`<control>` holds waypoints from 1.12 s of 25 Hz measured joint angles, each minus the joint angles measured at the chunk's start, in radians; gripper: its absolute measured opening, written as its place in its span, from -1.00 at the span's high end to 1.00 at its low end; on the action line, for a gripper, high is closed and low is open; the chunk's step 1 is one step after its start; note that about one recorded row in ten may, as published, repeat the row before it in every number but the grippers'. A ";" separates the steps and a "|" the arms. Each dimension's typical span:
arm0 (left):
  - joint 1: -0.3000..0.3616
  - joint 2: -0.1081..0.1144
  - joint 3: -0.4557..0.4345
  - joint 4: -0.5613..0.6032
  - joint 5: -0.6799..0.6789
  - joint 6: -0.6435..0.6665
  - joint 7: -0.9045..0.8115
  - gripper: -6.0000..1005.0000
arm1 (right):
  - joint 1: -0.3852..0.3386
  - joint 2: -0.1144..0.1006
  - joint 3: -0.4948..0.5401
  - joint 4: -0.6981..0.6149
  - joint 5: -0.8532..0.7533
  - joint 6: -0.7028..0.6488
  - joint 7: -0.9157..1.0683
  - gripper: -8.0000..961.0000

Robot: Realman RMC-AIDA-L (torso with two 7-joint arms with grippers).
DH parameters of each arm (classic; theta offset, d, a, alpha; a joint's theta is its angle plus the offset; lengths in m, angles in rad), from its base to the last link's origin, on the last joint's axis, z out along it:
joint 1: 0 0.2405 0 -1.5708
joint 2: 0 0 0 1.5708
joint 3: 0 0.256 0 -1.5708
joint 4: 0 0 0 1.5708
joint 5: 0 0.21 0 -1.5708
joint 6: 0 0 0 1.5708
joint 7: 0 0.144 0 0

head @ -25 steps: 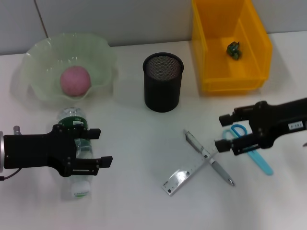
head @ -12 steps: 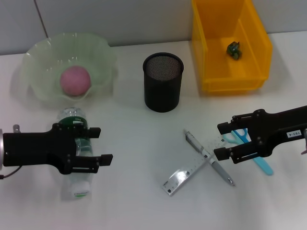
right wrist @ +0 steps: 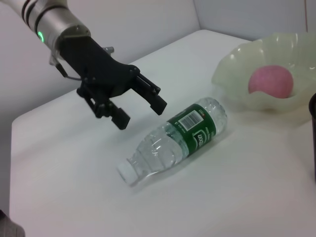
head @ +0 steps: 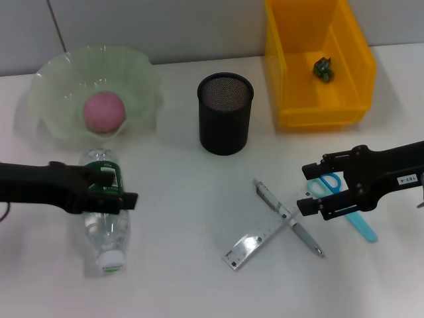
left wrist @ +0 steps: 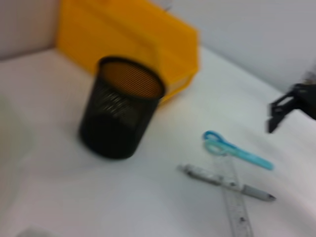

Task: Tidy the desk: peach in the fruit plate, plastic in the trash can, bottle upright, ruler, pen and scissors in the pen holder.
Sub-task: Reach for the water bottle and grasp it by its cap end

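A clear bottle (head: 105,222) with a green label lies on its side at the front left, also visible in the right wrist view (right wrist: 173,140). My left gripper (head: 123,193) hovers open over its label, fingers (right wrist: 148,93) apart and clear of the plastic. The pink peach (head: 104,110) sits in the green fruit plate (head: 50,83). A crumpled green plastic (head: 322,67) lies in the yellow trash can (head: 291,63). The pen (head: 289,218) crosses the ruler (head: 260,240). My right gripper (head: 306,188) is open beside the blue scissors (head: 356,220). The black mesh pen holder (head: 225,114) stands mid-table.
The left wrist view shows the pen holder (left wrist: 121,108), trash can (left wrist: 133,34), scissors (left wrist: 232,148), pen (left wrist: 222,180) and ruler (left wrist: 234,197). Bare white table lies between the bottle and the ruler.
My left gripper has rolled onto its side and shifted slightly back over the bottle's label. The right gripper has stayed almost in place, near the scissors' handles.
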 joint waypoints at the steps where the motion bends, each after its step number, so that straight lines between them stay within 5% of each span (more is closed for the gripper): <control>1: -0.007 0.003 0.000 0.032 0.041 0.004 -0.117 -0.58 | 0.000 -0.001 0.000 -0.001 0.000 0.001 -0.002 -0.72; 9: -0.054 0.000 -0.001 0.106 0.169 0.111 -0.448 -0.58 | 0.000 -0.010 0.002 -0.002 -0.012 0.024 -0.029 -0.72; 28: -0.139 -0.016 0.044 0.099 0.430 0.199 -0.698 -0.58 | -0.004 -0.026 0.002 -0.024 -0.015 0.019 -0.040 -0.72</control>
